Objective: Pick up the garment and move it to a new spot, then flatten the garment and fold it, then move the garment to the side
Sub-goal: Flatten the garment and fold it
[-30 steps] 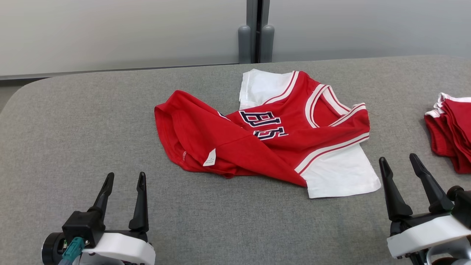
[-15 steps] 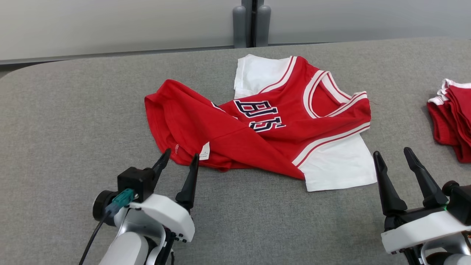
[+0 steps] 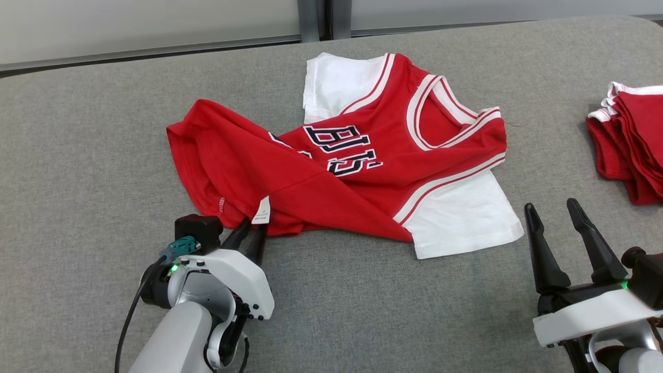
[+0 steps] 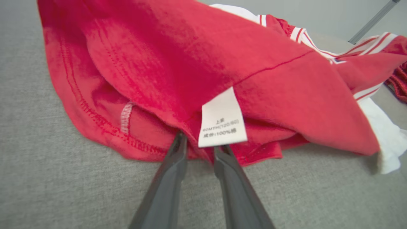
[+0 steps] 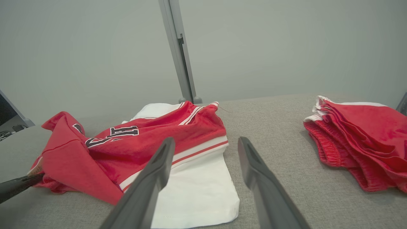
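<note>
The garment [image 3: 409, 155] is a red jersey with white sleeves and dark letters, lying crumpled on the grey table [image 3: 77, 155]. Its lower part is folded over to the left, and a white label [image 3: 262, 211] shows at the near hem. My left gripper [image 3: 251, 228] has its tips at that hem just below the label [image 4: 222, 117]. Its fingers [image 4: 171, 171] are drawn close, a narrow gap between them, with the red hem [image 4: 190, 63] at the tips. My right gripper [image 3: 549, 207] stands open above the table, near the garment's white sleeve [image 5: 197, 187], touching nothing.
A stack of folded red garments [image 3: 632, 140] lies at the table's right edge, also in the right wrist view [image 5: 359, 140]. A grey wall with a vertical post [image 5: 178, 47] runs behind the table. Bare cloth surface lies in front and to the left.
My left gripper has reached forward and right to the garment's near hem, and its fingers have narrowed. The head camera has tilted down and shifted. The right gripper has stayed open.
</note>
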Motion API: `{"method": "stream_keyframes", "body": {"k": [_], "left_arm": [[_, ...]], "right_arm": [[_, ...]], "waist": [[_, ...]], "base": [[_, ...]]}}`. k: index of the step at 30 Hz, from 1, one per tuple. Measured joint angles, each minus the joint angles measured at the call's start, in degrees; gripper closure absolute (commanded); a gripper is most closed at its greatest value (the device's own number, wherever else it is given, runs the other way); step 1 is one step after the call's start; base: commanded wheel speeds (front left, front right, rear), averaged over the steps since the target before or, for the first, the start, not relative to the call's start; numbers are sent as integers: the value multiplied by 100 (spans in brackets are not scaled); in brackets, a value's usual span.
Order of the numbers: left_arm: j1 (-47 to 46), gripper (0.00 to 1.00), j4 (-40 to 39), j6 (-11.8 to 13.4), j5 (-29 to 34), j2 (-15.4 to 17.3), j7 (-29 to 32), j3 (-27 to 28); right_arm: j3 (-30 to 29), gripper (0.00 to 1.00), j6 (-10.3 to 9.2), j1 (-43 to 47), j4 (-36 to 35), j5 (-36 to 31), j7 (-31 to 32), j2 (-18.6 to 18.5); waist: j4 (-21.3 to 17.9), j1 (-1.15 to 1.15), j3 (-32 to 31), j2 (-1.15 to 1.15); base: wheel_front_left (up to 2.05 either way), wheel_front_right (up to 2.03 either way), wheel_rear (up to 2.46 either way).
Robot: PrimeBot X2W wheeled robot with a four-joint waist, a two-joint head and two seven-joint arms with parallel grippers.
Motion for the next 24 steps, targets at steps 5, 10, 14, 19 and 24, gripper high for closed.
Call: {"method": "stream_keyframes", "body": {"k": [5, 10, 14, 19, 24], "left_arm": [[-81, 100, 157, -1, -9, -3, -176, 14], [-96, 100, 73, 2, 38, 63, -278, -14], [-93, 100, -190, 19, 121, 88, -372, -75], [-90, 100, -515, 58, 180, 129, -470, -103], [-44, 100, -740, 77, 220, 212, -558, -102]], "right_arm": [[-31, 0, 0, -25, 58, 27, -18, 11], [-142, 0, 0, -21, 271, 26, 7, -11], [-275, 0, 0, -13, 686, 111, 21, -88], [-231, 0, 0, -267, 1443, 282, -21, -93], [-41, 0, 0, -723, 2182, 368, -191, -100]], "waist": [[-10, 0, 34, 0], [16, 0, 44, 0], [92, 0, 164, 0], [218, 0, 398, 0], [330, 0, 576, 0]], "base": [[0, 0, 0], [0, 0, 0], [0, 0, 0], [0, 0, 0], [0, 0, 0]]}}
